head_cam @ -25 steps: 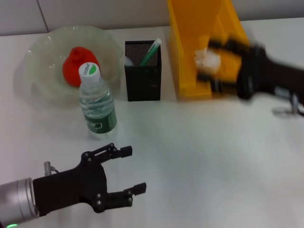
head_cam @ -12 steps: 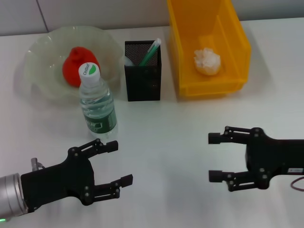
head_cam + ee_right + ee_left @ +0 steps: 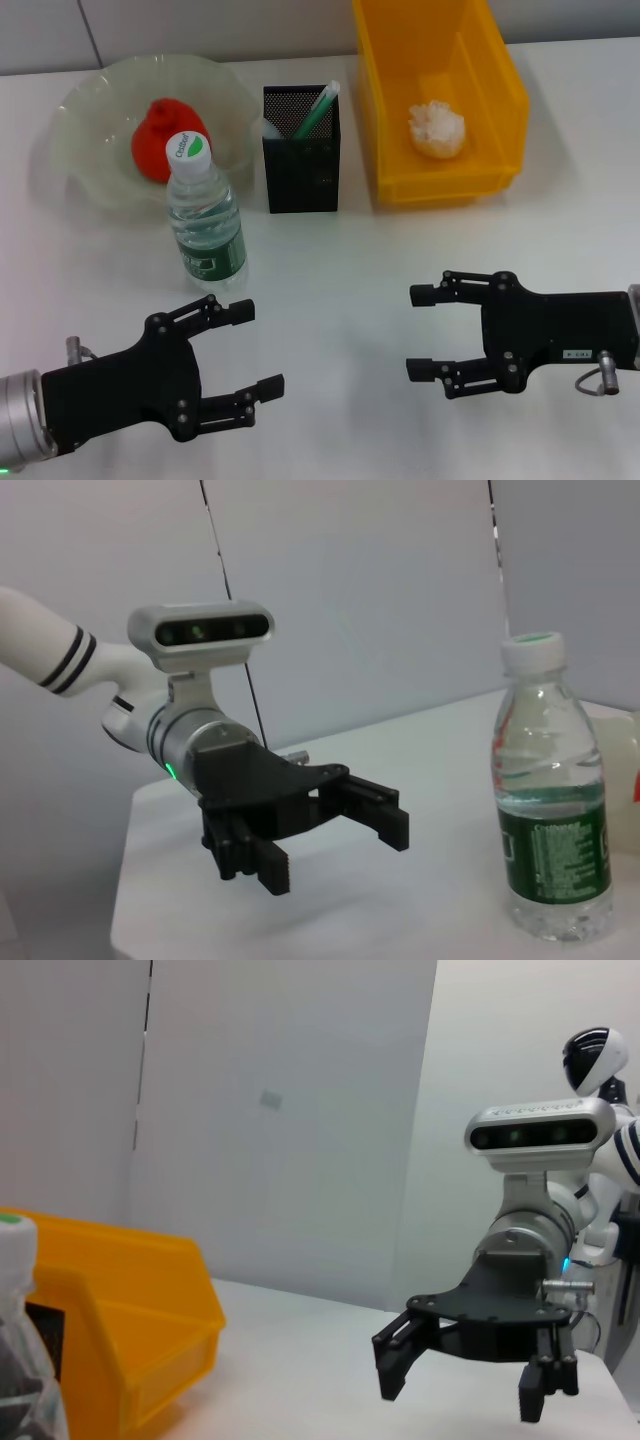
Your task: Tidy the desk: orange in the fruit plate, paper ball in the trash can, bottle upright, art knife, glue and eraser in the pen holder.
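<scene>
Orange (image 3: 160,135): I see it lying inside the fruit plate (image 3: 85,175), at the far left of the desk (image 3: 360,290), so that item looks done.
Paper ball (image 3: 437,129): it rests on the floor of the yellow trash can (image 3: 500,100), far right; I judge that part finished too.
Bottle (image 3: 205,215): standing upright on its base, cap up, just in front of the plate and beside the pen holder (image 3: 300,165).
Pen holder: a green-and-white stick pokes out of it; I can't make out the eraser or knife inside the mesh.
Left gripper (image 3: 240,350): jaws spread wide and holding nothing, low over the near-left desk, near the bottle but not touching it.
Right gripper (image 3: 422,332): also wide open and holding nothing, over the near-right desk, well apart from the trash can.
My read: both hands sit clear of all 5 visible items, likely parked because little remains.
</scene>
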